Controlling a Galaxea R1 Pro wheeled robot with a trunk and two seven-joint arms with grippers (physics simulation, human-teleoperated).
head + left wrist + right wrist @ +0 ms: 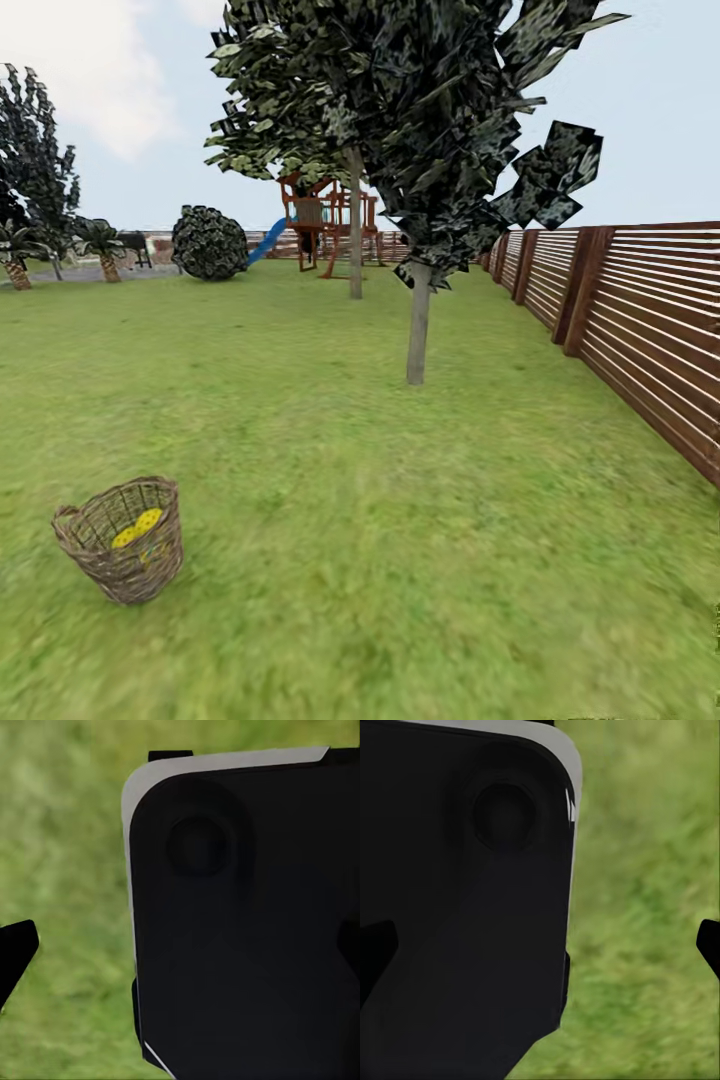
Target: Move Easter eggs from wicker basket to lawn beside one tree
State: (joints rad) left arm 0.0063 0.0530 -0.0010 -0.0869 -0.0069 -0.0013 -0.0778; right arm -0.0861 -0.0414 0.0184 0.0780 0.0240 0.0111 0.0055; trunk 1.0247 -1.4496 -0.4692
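While the approach was unfinished, the brown woven wicker basket (122, 540) sat lower left on the mottled green lawn (400, 560).
Yellow eggs (137, 527) were glimpsed inside, nearer the left arm; finger states could not be told.

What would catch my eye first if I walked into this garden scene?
Probably the tree with its dark, angular crown, standing mid-lawn near the slatted brown fence on the right. Next, the wicker basket alone on the grass at lower left, with yellow eggs showing inside. Far back, a wooden playset with a blue slide stands beside a round dark bush.
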